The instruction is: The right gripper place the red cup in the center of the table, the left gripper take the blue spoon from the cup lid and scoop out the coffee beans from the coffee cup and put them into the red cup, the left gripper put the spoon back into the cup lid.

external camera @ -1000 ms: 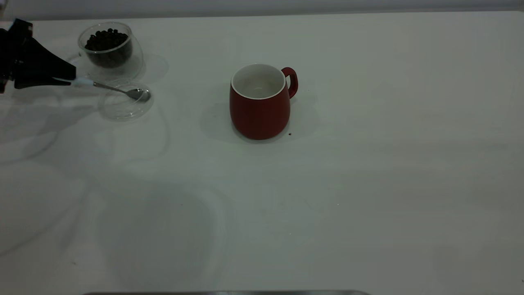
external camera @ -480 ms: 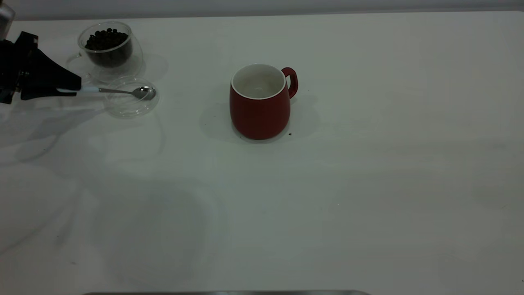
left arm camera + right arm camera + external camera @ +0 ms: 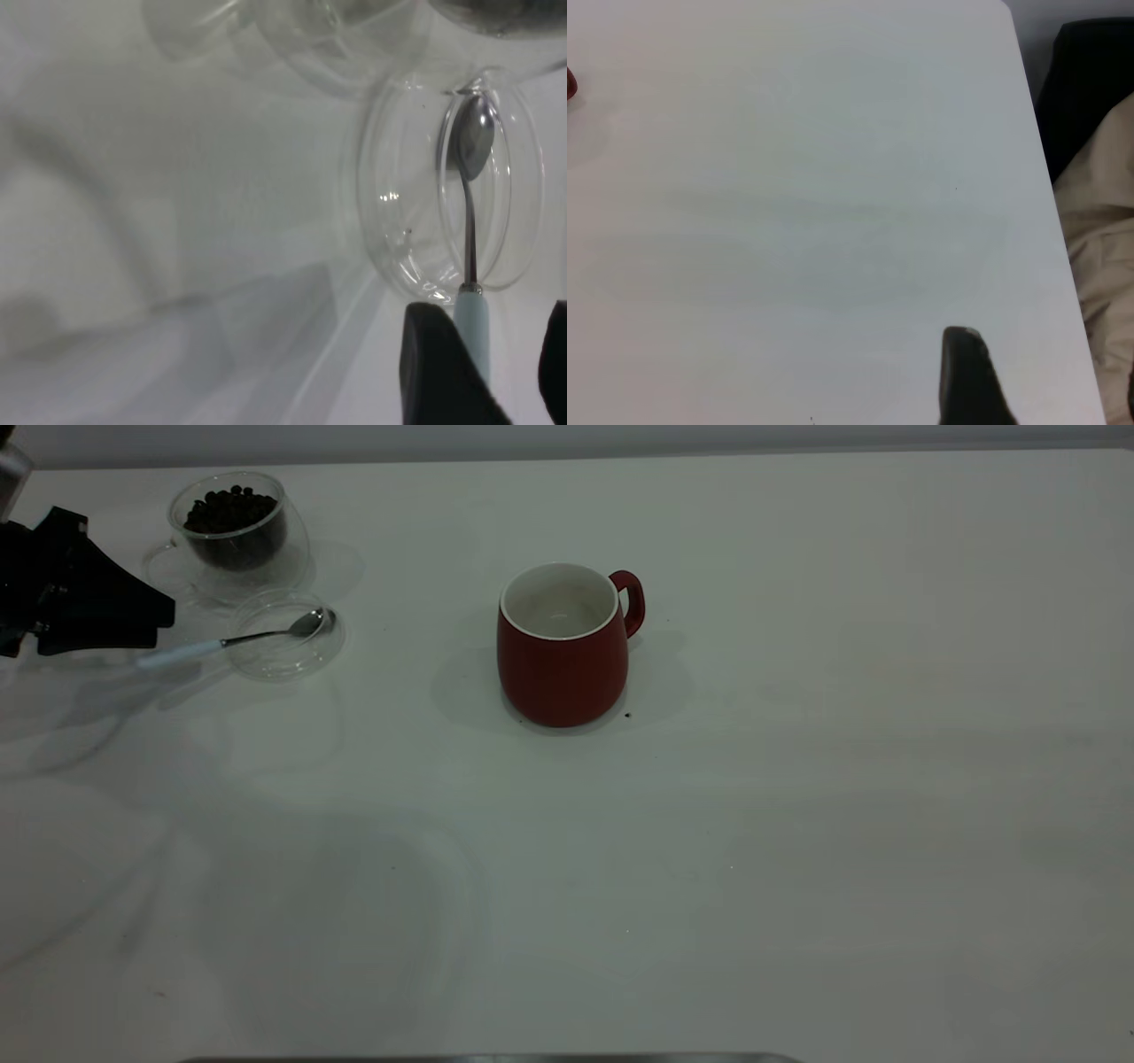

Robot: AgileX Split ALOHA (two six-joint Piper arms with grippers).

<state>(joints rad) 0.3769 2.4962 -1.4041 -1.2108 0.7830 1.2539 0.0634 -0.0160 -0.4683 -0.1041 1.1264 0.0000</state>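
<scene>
The red cup (image 3: pixel 562 664) stands upright mid-table on the white table (image 3: pixel 709 868). The coffee cup (image 3: pixel 237 522) with coffee beans (image 3: pixel 232 509) stands at the far left. In front of it lies the cup lid (image 3: pixel 275 657). The blue spoon (image 3: pixel 266 635) lies with its bowl in the lid and its pale handle slanting down to the table. My left gripper (image 3: pixel 164 627) is open at the handle's end. In the left wrist view the handle lies between its parted fingers (image 3: pixel 492 319), with the spoon bowl (image 3: pixel 469 150) in the lid (image 3: pixel 399 195). My right gripper (image 3: pixel 1045 381) hovers open and empty over bare table.
A dark speck (image 3: pixel 627 714) lies on the table by the red cup's base. In the right wrist view, beige cloth (image 3: pixel 1099 221) and a dark object show past the table's edge. A grey metal edge (image 3: pixel 487 1058) runs along the near side.
The left gripper lowered the spoon onto the lid and opened. The spoon's handle dropped out of the fingers and now slants down to the table.
</scene>
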